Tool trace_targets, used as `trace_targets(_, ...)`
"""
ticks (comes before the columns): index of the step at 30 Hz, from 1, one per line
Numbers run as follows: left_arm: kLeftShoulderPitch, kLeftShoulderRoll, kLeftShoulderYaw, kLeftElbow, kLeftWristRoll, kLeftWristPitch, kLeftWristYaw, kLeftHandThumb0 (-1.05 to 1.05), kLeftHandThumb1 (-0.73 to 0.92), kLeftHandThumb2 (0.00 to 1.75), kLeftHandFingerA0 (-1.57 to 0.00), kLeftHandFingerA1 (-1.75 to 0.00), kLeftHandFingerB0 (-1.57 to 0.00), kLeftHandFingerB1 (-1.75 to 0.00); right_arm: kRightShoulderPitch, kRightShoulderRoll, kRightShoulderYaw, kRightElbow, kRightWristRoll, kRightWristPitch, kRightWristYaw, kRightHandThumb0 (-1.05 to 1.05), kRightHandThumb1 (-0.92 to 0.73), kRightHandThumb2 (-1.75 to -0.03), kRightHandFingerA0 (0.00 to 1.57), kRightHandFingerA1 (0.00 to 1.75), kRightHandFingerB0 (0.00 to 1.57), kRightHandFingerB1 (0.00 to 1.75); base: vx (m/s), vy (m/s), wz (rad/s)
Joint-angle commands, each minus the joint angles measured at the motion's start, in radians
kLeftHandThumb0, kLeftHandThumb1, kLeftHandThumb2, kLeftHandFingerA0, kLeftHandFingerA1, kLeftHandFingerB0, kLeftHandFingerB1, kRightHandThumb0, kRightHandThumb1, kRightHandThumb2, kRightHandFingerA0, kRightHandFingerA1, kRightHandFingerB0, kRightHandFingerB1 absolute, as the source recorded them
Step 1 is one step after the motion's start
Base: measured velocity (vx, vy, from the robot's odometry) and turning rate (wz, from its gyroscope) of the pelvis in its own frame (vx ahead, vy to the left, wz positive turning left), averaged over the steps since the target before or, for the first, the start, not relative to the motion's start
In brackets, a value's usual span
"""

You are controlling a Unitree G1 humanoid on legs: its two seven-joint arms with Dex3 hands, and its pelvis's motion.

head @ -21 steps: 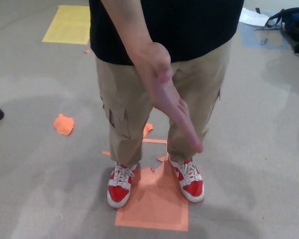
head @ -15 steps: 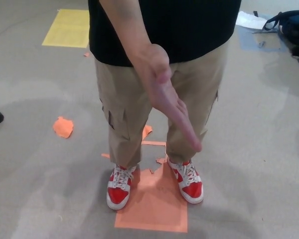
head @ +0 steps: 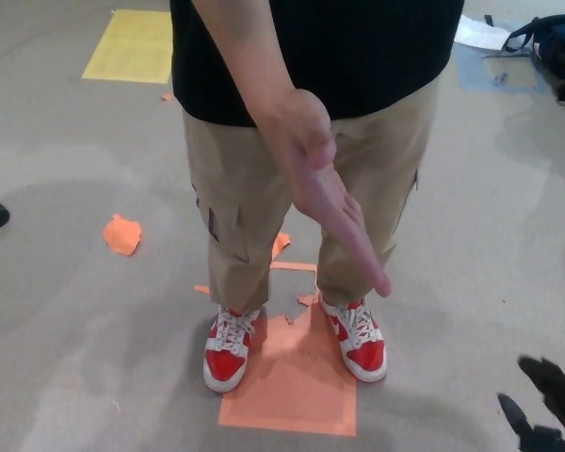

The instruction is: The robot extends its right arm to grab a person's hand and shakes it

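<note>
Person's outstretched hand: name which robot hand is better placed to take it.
Right. The right robot hand shows at the lower right corner, below the person's hand; the left is not in view.

The right hand (head: 546, 405) is cut by the picture corner; the person (head: 311, 56) is cut below the chest.

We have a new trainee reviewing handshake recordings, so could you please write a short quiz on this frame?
1. True or false: the robot's right hand already grips the person's hand.
2. What colour is the floor patch under the shoes: A yellow, B orange, C blue?
3. Fill in: the person's fingers point ____ and toward the robot.

Key: 1 false, they are well apart; 2 B; 3 down.
</note>
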Motion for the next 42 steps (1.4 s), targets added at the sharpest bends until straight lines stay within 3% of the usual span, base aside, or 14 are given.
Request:
trace_targets(1,0.02,0.028,0.022,0.004,-0.007,-0.031,0.006,-0.79,0.92,0.73,-0.25,-0.34,-0.2,-0.31,0.295,0.031,0.019,-1.021,-0.284,0.034,-0.178,-0.88,-0.9,-0.66,0.0,0.08,0.0,0.09,0.0,0.0,0.0)
trace_targets(2,0.015,0.028,0.021,0.004,-0.006,-0.031,0.003,-0.78,0.92,0.73,-0.28,-0.35,-0.23,-0.33,0.303,0.041,0.018,-1.139,-0.315,0.076,-0.141,-0.92,-0.74,-1.12,0.0,0.15,0.0,0.14,0.0,0.0,0.0)
trace_targets(4,0.013,0.028,0.024,0.004,-0.008,-0.03,0.004,-0.78,0.92,0.73,-0.27,-0.34,-0.22,-0.32,0.312,0.057,0.016,-1.263,-0.323,0.122,-0.072,-0.97,-0.77,-1.12,0.0,0.12,0.0,0.11,0.0,0.0,0.0)
trace_targets(5,0.016,0.029,0.021,0.003,-0.006,-0.034,0.006,-0.8,0.92,0.74,-0.28,-0.35,-0.24,-0.33,0.316,0.066,0.02,-1.317,-0.335,0.148,-0.042,-0.95,-0.71,-0.92,0.0,0.01,0.0,0.02,0.0,0.0,0.0)
trace_targets(6,0.023,0.027,0.028,0.005,-0.014,-0.036,-0.002,-0.81,0.92,0.71,-0.25,-0.33,-0.21,-0.31,0.323,0.085,0.035,-1.427,-0.38,0.186,0.011,-0.99,-0.79,-1.15,0.0,0.11,0.0,0.11,0.0,0.0,0.0)
trace_targets(12,0.036,0.022,0.026,0.006,-0.013,-0.043,0.003,-0.8,0.92,0.71,-0.29,-0.35,-0.24,-0.32,0.312,0.164,0.124,-1.601,-0.452,0.198,0.067,-1.05,-0.79,-1.12,0.0,0.05,0.0,0.03,0.0,0.0,0.0)
trace_targets(15,0.039,0.021,0.04,0.001,-0.028,-0.041,-0.002,-0.78,0.92,0.69,-0.27,-0.34,-0.24,-0.32,0.286,0.169,0.149,-1.601,-0.472,0.208,0.086,-1.05,-0.77,-1.12,0.0,0.05,0.0,0.04,0.0,0.0,0.0)
trace_targets(23,0.049,0.015,0.034,0.005,-0.023,-0.045,-0.004,-0.8,0.92,0.7,-0.26,-0.34,-0.21,-0.32,0.185,0.174,0.223,-1.528,-0.476,0.372,0.212,-1.05,-0.7,-1.06,0.0,0.04,0.0,0.05,0.0,0.0,0.0)
trace_targets(42,0.045,0.017,0.05,0.003,-0.022,-0.051,-0.013,-0.8,0.92,0.69,-0.28,-0.34,-0.22,-0.32,-0.044,0.166,0.299,-1.2,-0.528,0.594,0.261,-1.05,-0.69,-1.06,0.0,0.03,0.0,0.02,0.0,0.0,0.0)
